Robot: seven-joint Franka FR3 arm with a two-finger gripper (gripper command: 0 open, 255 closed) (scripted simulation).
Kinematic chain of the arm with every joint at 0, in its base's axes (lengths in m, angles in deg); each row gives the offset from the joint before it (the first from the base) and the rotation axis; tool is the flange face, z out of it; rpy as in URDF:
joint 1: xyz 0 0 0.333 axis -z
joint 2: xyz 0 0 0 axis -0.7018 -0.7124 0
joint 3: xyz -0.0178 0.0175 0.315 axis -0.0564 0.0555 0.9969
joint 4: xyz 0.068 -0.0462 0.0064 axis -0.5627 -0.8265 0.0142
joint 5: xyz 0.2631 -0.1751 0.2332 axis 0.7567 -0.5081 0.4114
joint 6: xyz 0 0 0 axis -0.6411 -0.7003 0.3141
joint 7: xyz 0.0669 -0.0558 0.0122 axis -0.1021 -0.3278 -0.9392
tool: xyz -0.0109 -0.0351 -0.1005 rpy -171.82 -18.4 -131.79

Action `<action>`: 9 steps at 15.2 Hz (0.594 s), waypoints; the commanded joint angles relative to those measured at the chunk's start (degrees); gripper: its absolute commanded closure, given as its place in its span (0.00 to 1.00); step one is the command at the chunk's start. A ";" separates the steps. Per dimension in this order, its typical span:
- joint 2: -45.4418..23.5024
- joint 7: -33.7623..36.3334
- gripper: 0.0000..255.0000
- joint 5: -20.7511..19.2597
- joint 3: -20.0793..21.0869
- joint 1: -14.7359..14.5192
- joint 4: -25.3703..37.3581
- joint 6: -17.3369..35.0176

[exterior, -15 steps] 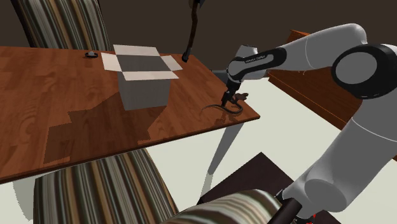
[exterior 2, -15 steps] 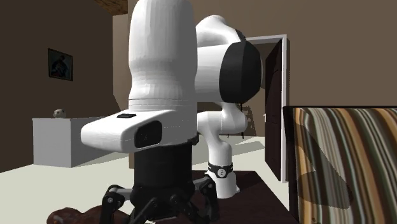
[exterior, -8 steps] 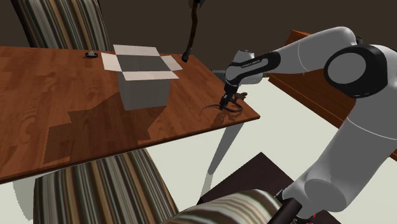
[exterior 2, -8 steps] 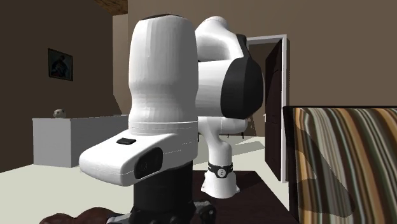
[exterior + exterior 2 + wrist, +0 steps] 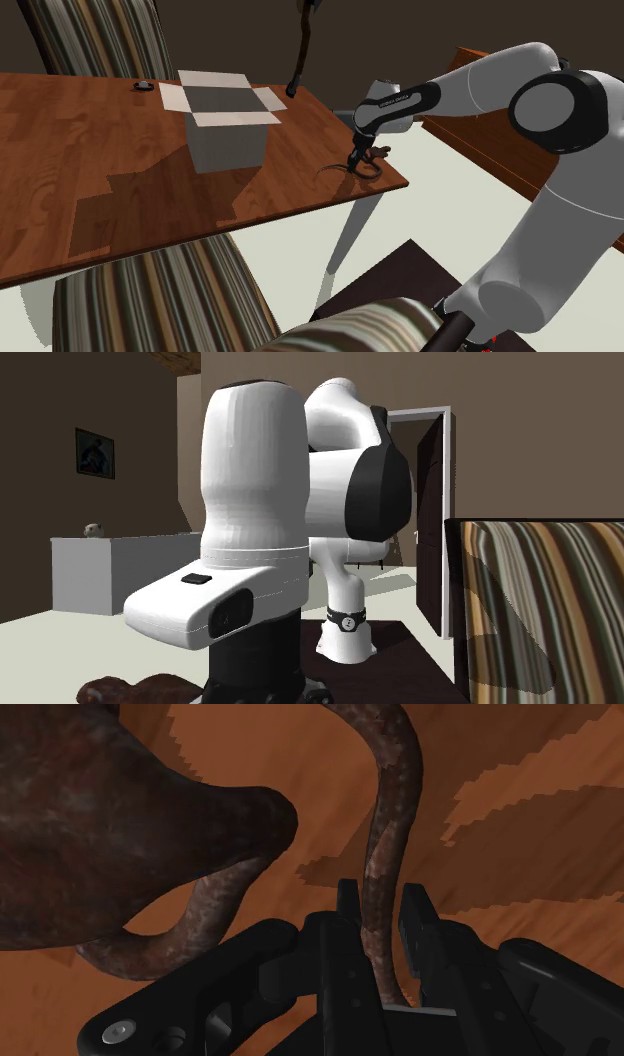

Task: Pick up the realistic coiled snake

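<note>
One coiled snake (image 5: 150,824), mottled reddish-brown. One brown wooden table (image 5: 120,170). One white open-topped box (image 5: 225,125). The snake lies at the table corner nearest my arm, well apart from the box. My black gripper (image 5: 380,919) is open around its thin tail, which lies in the gap between my fingers (image 5: 347,909). The tail runs lengthwise away from me, then bends. The coil is cut off at the frame, and I can't make out the head. In the second exterior view my arm hides most of the snake.

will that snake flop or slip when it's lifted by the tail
The snake looks unbalanced: the gripper is around only its thin tail, so the thick coil would probably hang and swing. The mottled skin looks rough, so slipping seems unlikely.
</note>
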 commanded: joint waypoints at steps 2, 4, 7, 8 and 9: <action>0.26 -0.03 1.00 -0.11 -0.07 0.04 0.06 -0.58; 1.19 0.16 1.00 -0.41 -0.14 -0.02 0.56 -1.97; 2.50 0.43 1.00 -0.83 -0.24 -0.11 1.39 -4.08; 2.92 0.52 1.00 -0.96 -0.26 -0.14 1.69 -4.79; 3.32 0.60 1.00 -1.09 -0.28 -0.16 2.00 -5.49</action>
